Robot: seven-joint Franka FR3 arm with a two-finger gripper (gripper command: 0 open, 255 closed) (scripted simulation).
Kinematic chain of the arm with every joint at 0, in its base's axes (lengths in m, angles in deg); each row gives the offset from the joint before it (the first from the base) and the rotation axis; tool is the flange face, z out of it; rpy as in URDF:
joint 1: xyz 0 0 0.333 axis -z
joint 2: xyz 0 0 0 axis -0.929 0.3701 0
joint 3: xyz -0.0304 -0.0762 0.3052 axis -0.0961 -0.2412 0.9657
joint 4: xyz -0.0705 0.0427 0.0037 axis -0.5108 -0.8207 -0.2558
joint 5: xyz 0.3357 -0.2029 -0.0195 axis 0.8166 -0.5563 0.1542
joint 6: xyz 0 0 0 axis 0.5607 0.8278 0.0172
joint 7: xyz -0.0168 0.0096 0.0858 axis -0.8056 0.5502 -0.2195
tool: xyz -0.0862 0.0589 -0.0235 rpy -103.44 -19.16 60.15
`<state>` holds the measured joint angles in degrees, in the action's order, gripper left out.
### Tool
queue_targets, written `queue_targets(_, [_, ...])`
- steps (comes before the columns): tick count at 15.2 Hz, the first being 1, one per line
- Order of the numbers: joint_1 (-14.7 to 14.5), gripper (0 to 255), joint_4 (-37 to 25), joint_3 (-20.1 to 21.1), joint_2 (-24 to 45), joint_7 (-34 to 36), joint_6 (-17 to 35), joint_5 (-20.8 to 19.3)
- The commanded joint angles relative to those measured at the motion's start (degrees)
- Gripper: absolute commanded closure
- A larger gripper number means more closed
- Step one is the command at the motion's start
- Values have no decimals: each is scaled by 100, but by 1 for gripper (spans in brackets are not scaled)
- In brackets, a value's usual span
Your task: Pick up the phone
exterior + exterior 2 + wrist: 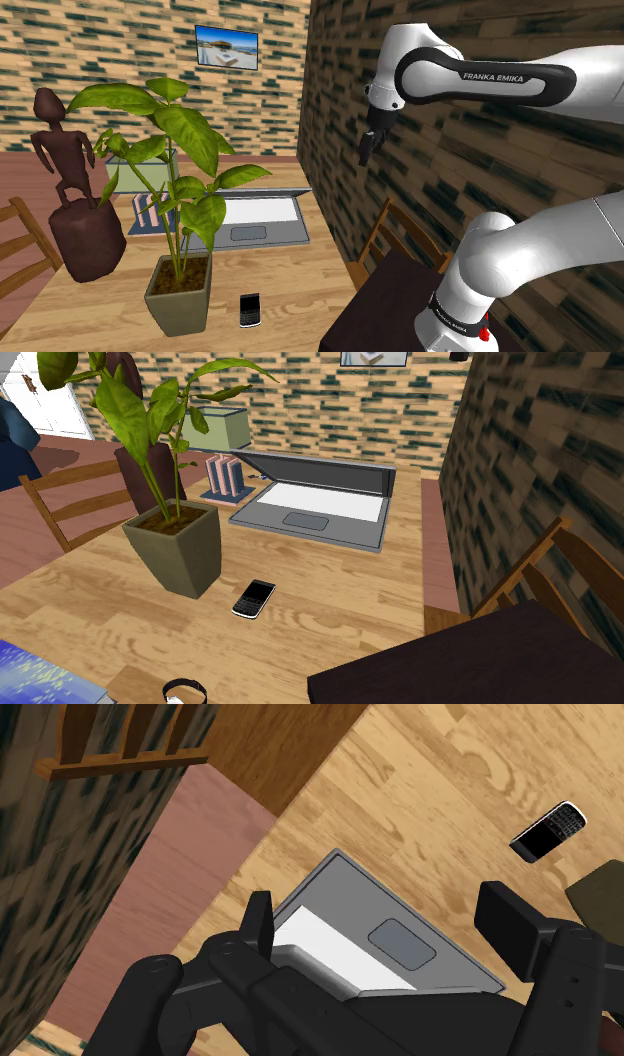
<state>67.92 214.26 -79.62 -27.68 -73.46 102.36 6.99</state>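
The phone [249,309] is a small black handset with a silver rim. It lies flat on the wooden table [290,275] near the front edge, just right of the plant pot [180,292] in the shoulder view. It also appears as the phone [254,598] and, from above, the phone [548,831]. My black gripper [368,148] hangs high in the air beside the brick wall, over the laptop's side of the table and well away from the phone. In the wrist view my gripper [380,912] is open, its fingers [260,916] wide apart and holding nothing.
An open grey laptop [320,504] lies behind the phone. A leafy plant in a square pot [180,547] stands close beside it. A dark statue [78,215], pink books [228,477], wooden chairs [540,577] and the dark stand [480,662] ring the table.
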Motion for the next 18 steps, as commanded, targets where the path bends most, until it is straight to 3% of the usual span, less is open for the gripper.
queue_targets(1, [0, 0, 0, 0, 0, 0, 0, 0])
queue_targets(10, [-160, 0, 1288, 839, 92, 1514, 1421, 511])
queue_targets(18, [-234, 0, 1813, 1770, 1016, 2961, 2933, 853])
